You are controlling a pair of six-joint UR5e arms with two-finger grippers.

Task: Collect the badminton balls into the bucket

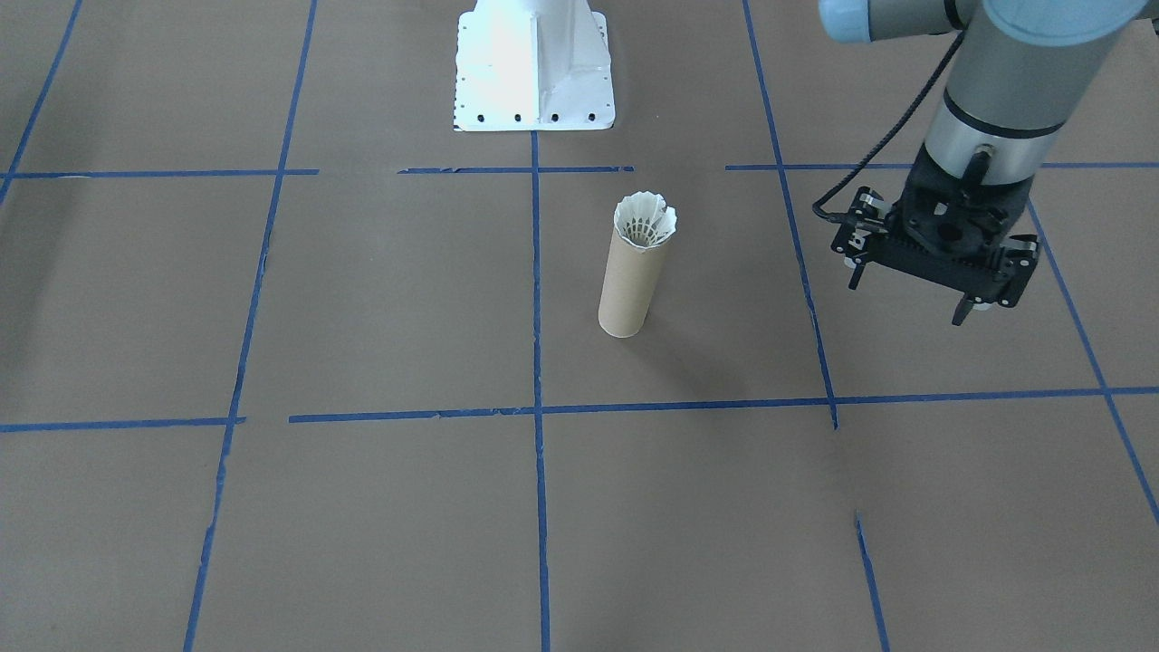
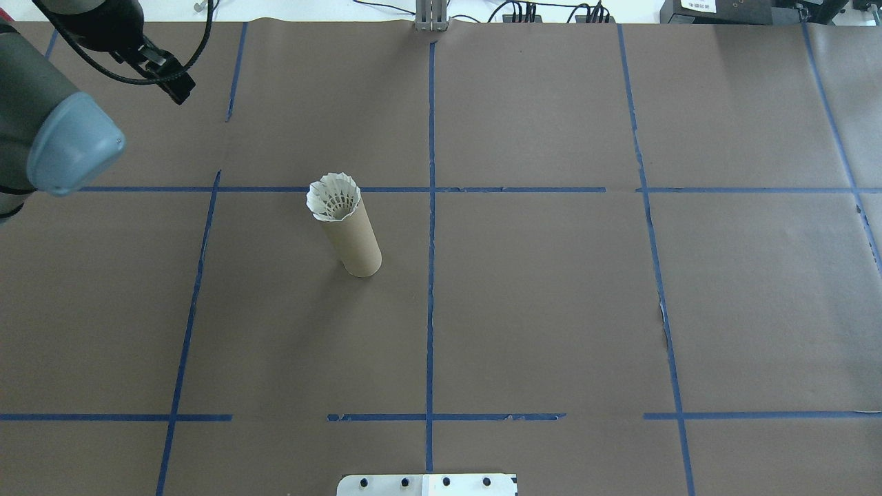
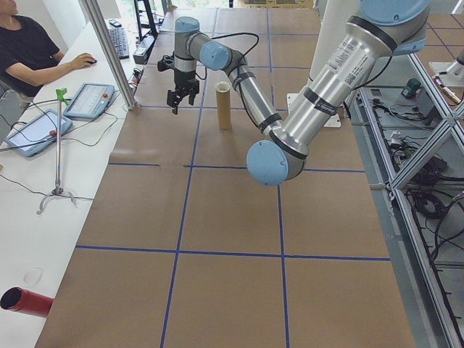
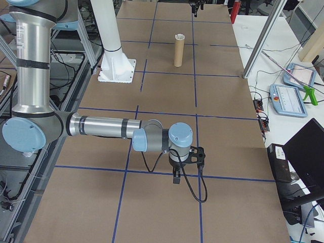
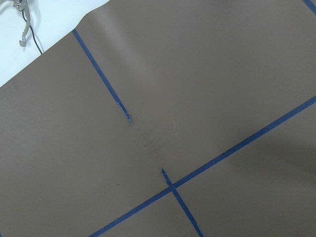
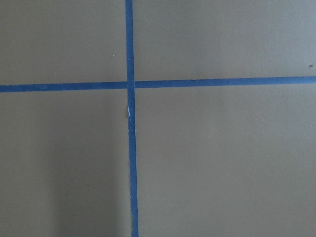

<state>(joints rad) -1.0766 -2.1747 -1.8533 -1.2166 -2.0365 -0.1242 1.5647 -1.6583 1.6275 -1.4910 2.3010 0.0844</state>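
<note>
One shuttlecock sat skirt-up in the cardboard tube's mouth at frame centre, the left gripper hung released at right, so collection looked done; retreat remained.

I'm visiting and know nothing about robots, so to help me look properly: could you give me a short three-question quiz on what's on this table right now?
1. True or false: the shuttlecock is lying on the brown paper beside the cardboard tube.
2. How does the tube stand? A) upright B) tipped on its side C) held in a gripper
3. Fill in: the left gripper hangs above the table, holding ____.

Key
1. False. Its feathers stick out of the tube's top opening.
2. A. It stands upright on the paper, apart from both arms.
3. Nothing. Its fingers are spread with empty space between them. The right gripper shows only in the right side view, large in the foreground.
</note>
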